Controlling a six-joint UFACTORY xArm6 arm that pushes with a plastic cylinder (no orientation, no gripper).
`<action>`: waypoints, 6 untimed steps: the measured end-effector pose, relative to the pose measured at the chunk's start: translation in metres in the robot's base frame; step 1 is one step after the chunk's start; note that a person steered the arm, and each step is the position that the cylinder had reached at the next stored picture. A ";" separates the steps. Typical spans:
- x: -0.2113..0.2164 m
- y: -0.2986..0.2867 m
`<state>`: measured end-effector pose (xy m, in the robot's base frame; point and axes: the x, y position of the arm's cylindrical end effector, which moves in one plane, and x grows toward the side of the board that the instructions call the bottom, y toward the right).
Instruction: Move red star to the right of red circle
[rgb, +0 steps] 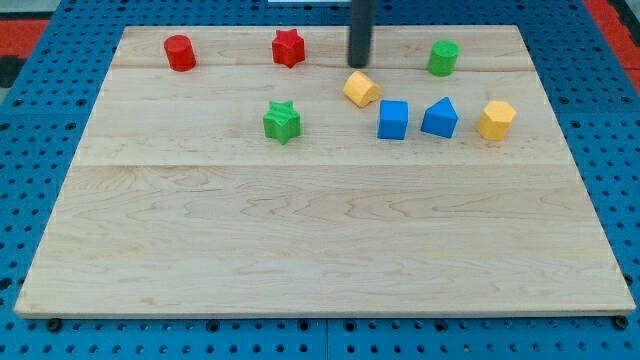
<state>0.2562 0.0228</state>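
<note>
The red star (288, 47) lies near the view's top, left of centre. The red circle (180, 52), a short cylinder, sits further to the view's left on the same row, with a wide gap between them. My tip (359, 64) is the lower end of the dark rod, to the right of the red star and just above the yellow block (361, 89). It is apart from the star.
A green star (282, 121) lies below the red star. A blue cube (393, 119), a blue pointed block (440, 118) and a yellow hexagon (496, 120) stand in a row at the right. A green cylinder (443, 57) is at the top right. The wooden board (320, 240) rests on blue pegboard.
</note>
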 end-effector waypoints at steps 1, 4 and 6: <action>-0.022 -0.067; -0.064 -0.078; -0.065 -0.147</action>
